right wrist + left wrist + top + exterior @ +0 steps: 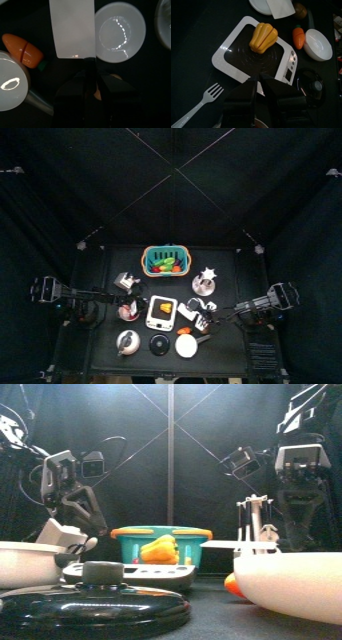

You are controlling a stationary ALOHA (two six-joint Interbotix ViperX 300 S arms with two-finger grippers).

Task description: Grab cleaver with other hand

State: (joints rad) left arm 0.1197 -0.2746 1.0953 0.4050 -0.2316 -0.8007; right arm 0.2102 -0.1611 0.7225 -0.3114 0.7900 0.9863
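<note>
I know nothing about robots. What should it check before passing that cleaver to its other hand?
1. Right fingers grip the cleaver: ok.
2. Left fingers open to receive: only partly.
3. Left fingers near the cleaver: not ok, they hang at the scale's edge.
4. Spare handle to grab: cannot tell.
5. Room around the blade: not ok, carrot and white bowl lie close by.

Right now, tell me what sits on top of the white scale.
A yellow toy pepper lies on the dark plate of the white scale. The left gripper hangs over the scale's near edge. What lies beneath the pepper and the scale cannot be seen.
</note>
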